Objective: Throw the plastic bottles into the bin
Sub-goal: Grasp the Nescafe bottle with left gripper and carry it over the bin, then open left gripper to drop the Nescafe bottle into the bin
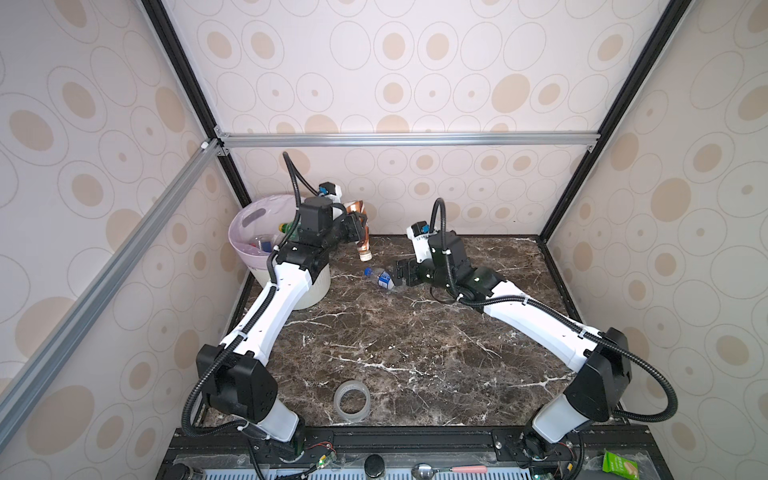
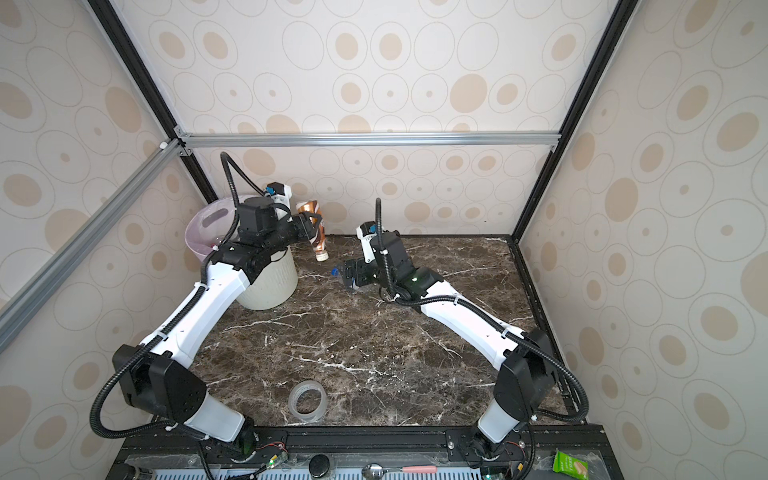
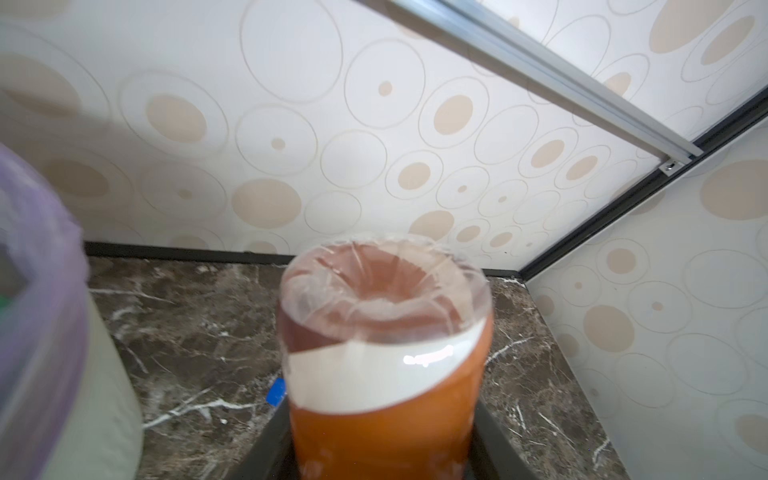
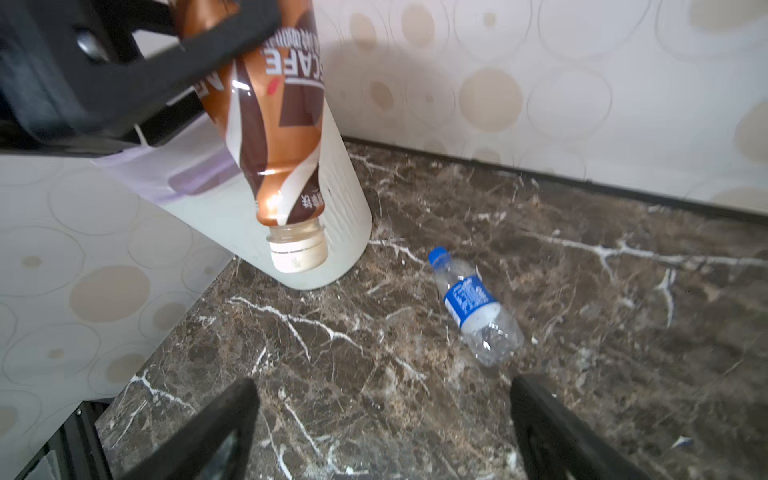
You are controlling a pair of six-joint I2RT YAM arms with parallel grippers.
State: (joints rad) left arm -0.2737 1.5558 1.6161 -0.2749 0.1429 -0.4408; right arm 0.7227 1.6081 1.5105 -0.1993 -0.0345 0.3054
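Surface (image 1: 415, 340): dark brown marble with white veins, boxed in by wallpaper of beige ovals and an aluminium frame.
Bin (image 1: 318, 286): cream-white, lilac-lined wastebasket, standing at the far left corner of the surface.
Inside the bin: a green bottle (image 1: 287, 229) with a yellow cap and a clear bottle (image 1: 262, 243), both seen past the left arm (image 1: 266, 316) (anything further in is hidden by that arm).
Left jaws: closed on the brown-wrapped bottle (image 1: 362, 232), gripping its body toward the base end.
Brown-wrapped bottle, position: held cap-down and tilted, raised off the surface, just beside the bin on its right in both top views, outside the rim. Clear base turned toward the left wrist camera. Cream cap in front of the bin's wall in the right wrist view.
Right jaws: spread wide with nothing between them, high over the surface, to the right of the bin and apart from it.
Blue-labelled bottle (image 4: 478, 307): clear with a blue cap, lying on its side on the surface right of the bin, not touching it. Cap end toward the bin, base end toward the right jaws, well below their tips.
Tape ring (image 1: 352, 401): clear roll lying flat on the surface, well apart from the bin, near the front edge.
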